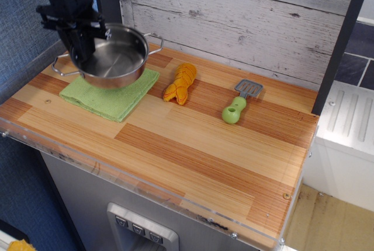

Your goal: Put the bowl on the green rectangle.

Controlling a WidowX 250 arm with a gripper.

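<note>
The bowl (117, 58) is a shiny steel pot with two wire loop handles. It hangs over the back half of the green rectangle (108, 93), a folded light-green cloth at the left of the counter. My gripper (80, 44) is black and comes down from the top left. It is shut on the pot's left rim, one finger inside and one outside. I cannot tell whether the pot's base touches the cloth.
An orange-yellow toy (180, 82) lies just right of the cloth. A green-handled toy spatula (239, 103) lies further right. A plank wall stands behind the wooden counter (222, 157). A blue wall is on the left.
</note>
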